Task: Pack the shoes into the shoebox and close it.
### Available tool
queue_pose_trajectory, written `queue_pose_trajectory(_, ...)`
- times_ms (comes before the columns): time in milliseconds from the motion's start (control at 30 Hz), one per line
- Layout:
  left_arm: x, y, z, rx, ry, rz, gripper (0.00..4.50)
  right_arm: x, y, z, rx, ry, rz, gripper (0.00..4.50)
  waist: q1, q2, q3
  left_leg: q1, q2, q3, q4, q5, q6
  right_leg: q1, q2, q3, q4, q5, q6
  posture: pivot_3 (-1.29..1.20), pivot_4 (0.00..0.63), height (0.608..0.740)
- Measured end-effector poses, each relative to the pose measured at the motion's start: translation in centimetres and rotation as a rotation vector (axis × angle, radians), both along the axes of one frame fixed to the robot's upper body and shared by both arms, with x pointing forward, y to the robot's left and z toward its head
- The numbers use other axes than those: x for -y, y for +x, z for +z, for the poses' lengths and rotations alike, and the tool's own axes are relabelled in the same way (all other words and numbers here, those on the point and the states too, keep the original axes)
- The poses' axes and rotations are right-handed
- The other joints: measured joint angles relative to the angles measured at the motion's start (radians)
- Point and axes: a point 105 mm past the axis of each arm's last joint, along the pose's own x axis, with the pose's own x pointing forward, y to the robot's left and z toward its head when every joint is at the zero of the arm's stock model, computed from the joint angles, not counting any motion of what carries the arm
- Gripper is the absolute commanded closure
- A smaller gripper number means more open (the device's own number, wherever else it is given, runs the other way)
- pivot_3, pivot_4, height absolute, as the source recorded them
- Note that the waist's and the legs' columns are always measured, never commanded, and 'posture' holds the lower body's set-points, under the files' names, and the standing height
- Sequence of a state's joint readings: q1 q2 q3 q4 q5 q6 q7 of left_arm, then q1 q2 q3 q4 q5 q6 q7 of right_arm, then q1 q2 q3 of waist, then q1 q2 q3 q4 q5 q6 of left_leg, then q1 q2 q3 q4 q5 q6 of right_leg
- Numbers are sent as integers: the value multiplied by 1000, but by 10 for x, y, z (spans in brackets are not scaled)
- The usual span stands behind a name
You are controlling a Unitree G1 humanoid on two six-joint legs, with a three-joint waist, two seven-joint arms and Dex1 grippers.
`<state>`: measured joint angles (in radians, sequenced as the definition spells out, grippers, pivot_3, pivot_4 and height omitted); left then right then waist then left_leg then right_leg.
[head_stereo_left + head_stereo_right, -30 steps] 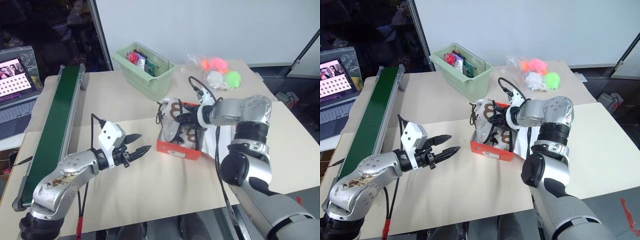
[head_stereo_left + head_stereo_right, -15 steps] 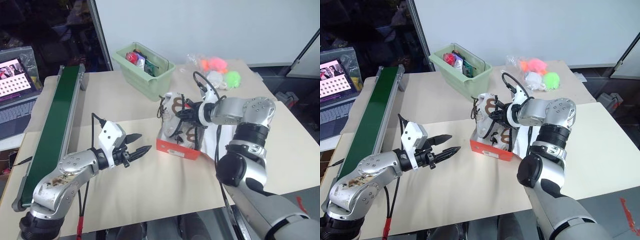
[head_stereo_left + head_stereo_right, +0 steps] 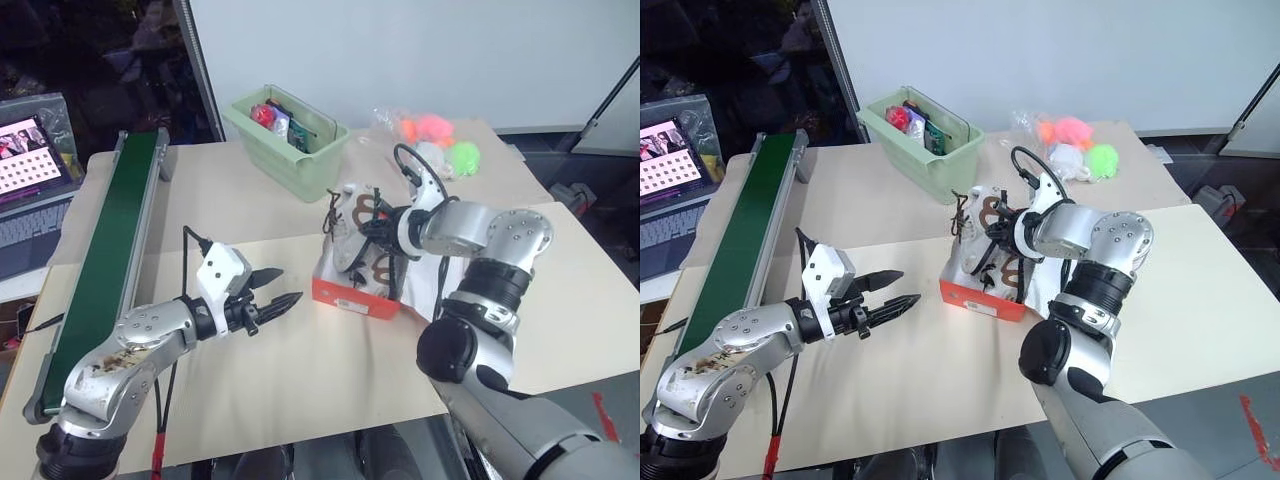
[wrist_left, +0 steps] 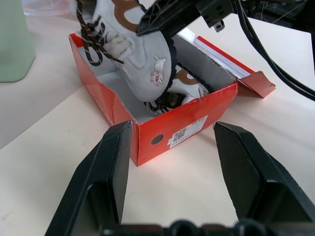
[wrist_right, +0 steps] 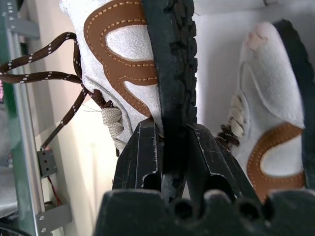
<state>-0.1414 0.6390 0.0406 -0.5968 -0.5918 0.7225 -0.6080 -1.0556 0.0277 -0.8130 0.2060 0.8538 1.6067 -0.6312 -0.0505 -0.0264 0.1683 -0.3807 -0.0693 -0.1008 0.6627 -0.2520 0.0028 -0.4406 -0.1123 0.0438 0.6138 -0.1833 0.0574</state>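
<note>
Shoebox packing is standing roughly half done, as far as these views are showing: the orange-red box is sitting open on the counter, with its flap lid lying folded out on the far side from the left arm, and one shoe is already lying inside on the white floor. The second shoe is hanging tilted over the box's rim, laces dangling, with the right pincer clamping narrowly on its black sole edge. The left pincer is hovering partly open and gripping nothing, near the box's labelled end but apart from it. In my judgement, what is remaining is settling this second shoe down beside the first, letting go, and then swinging the lid over and pressing it shut.
</note>
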Motion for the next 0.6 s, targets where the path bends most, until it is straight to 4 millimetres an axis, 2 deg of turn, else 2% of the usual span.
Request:
queue_pose_trajectory(200, 1, -2, 2, 5, 7, -4, 1687, 2, -10, -34, -105, -1, -9, 4040, 0, 0, 0, 0, 0, 0, 0, 0, 0, 0, 0, 0, 0, 0, 0, 0, 150, 740)
queue_pose_trajectory(467, 0, -7, 5, 4, 15, -5, 1687, 6, -6, -41, -174, 3, 26, 4040, -1, 1, 0, 2, 0, 1, 0, 0, 0, 2, 0, 0, -1, 0, 0, 0, 150, 740)
queue_pose_trajectory(600, 1, -9, 3, -12, 10, -4, 1687, 7, -4, -44, -190, -48, 74, 4040, -1, 1, 0, 2, 0, 1, 0, 0, 0, 3, 0, 0, -1, 0, 0, 0, 150, 740)
